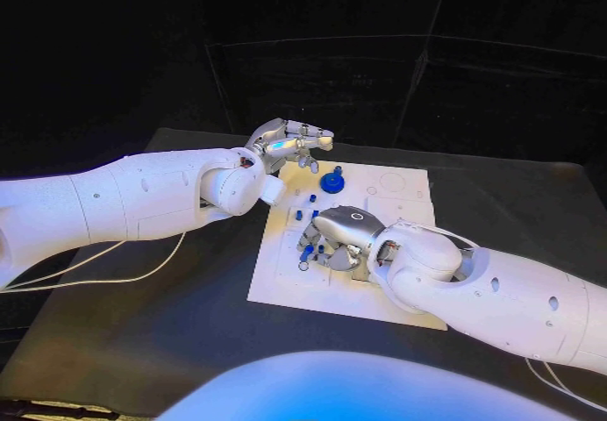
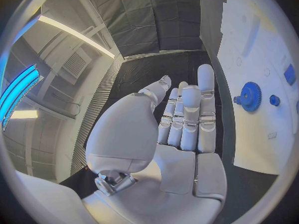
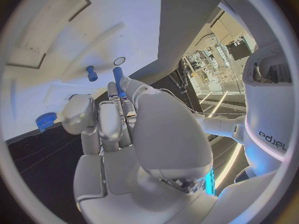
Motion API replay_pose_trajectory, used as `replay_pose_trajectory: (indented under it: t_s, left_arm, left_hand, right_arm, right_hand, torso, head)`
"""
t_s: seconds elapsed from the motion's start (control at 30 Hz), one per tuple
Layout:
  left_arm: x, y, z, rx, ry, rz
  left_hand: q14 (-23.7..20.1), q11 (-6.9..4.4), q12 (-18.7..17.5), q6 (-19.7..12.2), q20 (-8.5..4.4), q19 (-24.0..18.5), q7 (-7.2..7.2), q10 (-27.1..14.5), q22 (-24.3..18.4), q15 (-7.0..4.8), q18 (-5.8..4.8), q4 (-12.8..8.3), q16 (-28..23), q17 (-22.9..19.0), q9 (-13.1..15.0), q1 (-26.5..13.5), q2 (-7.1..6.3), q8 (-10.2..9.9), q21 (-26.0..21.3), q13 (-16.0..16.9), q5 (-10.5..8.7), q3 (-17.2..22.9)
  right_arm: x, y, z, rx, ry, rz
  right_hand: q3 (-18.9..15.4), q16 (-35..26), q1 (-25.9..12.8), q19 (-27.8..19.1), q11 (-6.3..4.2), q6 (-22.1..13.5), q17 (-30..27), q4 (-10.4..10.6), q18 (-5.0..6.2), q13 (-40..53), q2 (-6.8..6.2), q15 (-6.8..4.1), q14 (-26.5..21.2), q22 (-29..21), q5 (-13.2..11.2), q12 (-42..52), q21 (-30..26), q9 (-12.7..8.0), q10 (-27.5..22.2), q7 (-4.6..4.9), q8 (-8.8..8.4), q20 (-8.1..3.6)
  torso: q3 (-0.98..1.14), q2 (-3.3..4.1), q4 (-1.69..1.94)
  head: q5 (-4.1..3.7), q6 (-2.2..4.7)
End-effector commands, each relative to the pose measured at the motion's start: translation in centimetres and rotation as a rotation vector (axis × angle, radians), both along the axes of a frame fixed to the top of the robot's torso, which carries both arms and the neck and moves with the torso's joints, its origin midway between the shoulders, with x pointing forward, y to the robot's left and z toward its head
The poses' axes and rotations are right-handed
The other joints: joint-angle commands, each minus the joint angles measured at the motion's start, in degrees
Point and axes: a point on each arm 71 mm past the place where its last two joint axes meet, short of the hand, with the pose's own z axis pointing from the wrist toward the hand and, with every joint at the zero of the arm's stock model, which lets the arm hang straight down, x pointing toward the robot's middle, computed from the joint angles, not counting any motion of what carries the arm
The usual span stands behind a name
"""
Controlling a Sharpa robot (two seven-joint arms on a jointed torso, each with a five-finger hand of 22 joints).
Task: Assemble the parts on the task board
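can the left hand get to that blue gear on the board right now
Probably yes. The left hand hovers open at the task board's far edge, and the blue gear stands just beside it with nothing between them.

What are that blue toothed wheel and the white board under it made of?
The blue gear looks like moulded or printed plastic: matte, uniform colour, crisp teeth. The task board seems smooth white plastic with shallow recesses, though painted material is possible.
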Motion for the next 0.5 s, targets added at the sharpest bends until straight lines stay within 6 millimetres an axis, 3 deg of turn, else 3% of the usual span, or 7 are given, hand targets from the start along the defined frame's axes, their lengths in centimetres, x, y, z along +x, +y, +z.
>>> replay_pose_trajectory:
  t_s: [0.03, 0.5]
  left_arm:
    - [0.06, -0.11, 0.23, -0.011, -0.016, -0.003]
    - [0.08, -0.1, 0.21, -0.011, -0.014, -0.003]
  left_hand:
    - [-0.3, 0.0, 0.2, -0.4, -0.02, -0.4, 0.0, -0.5, -0.1, -0.16, 0.59, 0.0, -0.2, -0.1, -0.1, 0.1, 0.31, 0.2, -0.4, 0.0, -0.08, -0.5]
    - [-0.3, -0.02, 0.2, -0.4, -0.02, -0.4, -0.02, -0.5, -0.1, -0.17, 0.6, 0.0, -0.2, -0.1, -0.1, 0.1, 0.33, 0.2, -0.4, 0.1, -0.08, -0.5]
  right_arm:
    - [-0.29, 0.22, -0.21, -0.044, 0.005, 0.028]
    - [-0.46, 0.37, -0.48, -0.06, 0.013, 0.037]
  right_hand:
    - [0.5, 0.4, -0.7, 0.2, -0.51, 0.1, 0.1, -0.1, -0.68, 0.1, 0.09, -0.2, 1.3, 0.1, 0.5, -0.4, 0.4, 0.0, 1.1, 0.35, -0.09, 0.25]
    - [0.6, 0.4, -0.9, 0.1, -0.51, 0.2, 0.1, -0.3, -0.69, 0.1, 0.05, -0.2, 1.3, 0.2, 0.7, -0.5, 0.5, 0.0, 1.2, 0.35, -0.12, 0.25]
  torso:
    - [0.02, -0.01, -0.04]
    - [-0.02, 0.01, 0.06]
  head:
    - [-0.06, 0.0]
    - [0.05, 0.0]
